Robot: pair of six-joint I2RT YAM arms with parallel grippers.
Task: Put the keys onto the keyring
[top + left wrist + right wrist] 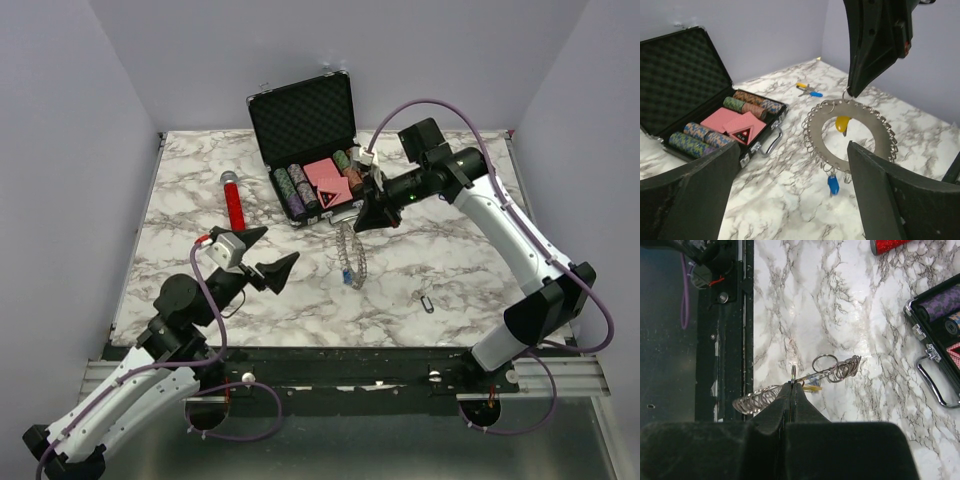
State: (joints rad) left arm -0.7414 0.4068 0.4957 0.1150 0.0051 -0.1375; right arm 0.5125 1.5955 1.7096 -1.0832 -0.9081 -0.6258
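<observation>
**Ring hangs from a pinch; spare keys small and loose**

Right gripper [362, 222] is clamped shut on the top edge of the keyring [815, 131], which hangs upright over the table [200, 200]. Left gripper [278, 246] gapes wide and empty, near the ring. The ring looks stiff, fairly heavy and free to swing, so it is best steadied low on its band. A yellow-tagged key [842, 123] and a blue-tagged key [833, 184] dangle at it. Loose keys [808, 90] lie beyond; they look light and slippery, likely easiest pinched by the tag. The fingers hide the exact pinch point. No black tag can be made out.
</observation>
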